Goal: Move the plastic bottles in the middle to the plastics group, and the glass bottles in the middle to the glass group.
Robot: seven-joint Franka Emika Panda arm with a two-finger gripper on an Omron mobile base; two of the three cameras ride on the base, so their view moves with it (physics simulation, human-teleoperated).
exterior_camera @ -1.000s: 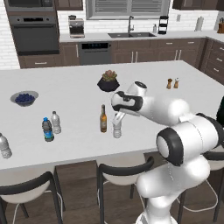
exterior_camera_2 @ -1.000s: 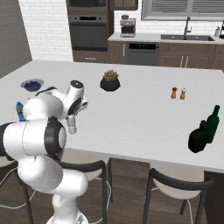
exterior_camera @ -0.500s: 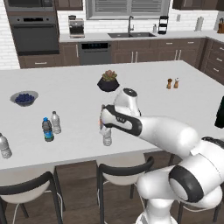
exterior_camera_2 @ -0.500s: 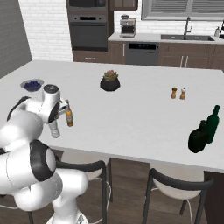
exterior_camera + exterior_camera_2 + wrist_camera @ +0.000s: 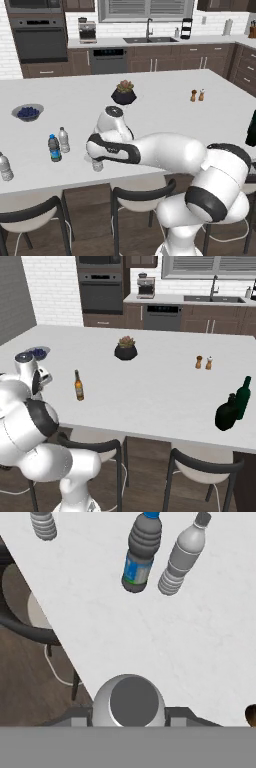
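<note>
My gripper (image 5: pixel 95 154) is shut on a clear ribbed plastic bottle (image 5: pixel 97 164), held upright just above the counter near its front edge. From the hand view I look down on that bottle's dark grey cap (image 5: pixel 133 702), with the gripper (image 5: pixel 131 716) closed on either side of it. To the left stand a dark plastic bottle with a blue cap (image 5: pixel 54 148) (image 5: pixel 141 555) and a clear one (image 5: pixel 63 139) (image 5: pixel 182 555), side by side. Another clear bottle (image 5: pixel 5 166) (image 5: pixel 43 524) stands at the far left. The amber glass bottle (image 5: pixel 78 385) stands alone mid-counter.
A bowl of blueberries (image 5: pixel 27 112) sits at the back left, a dark plant pot (image 5: pixel 124 93) at mid-back and two shakers (image 5: pixel 197 95) to the right. Dark green glass bottles (image 5: pixel 235 406) stand at the far right. Stools (image 5: pixel 142 197) line the counter's front edge.
The arm has swung left along the counter's front with the clear bottle in its grip, away from the amber bottle and toward the blue-capped bottle and its neighbour.
</note>
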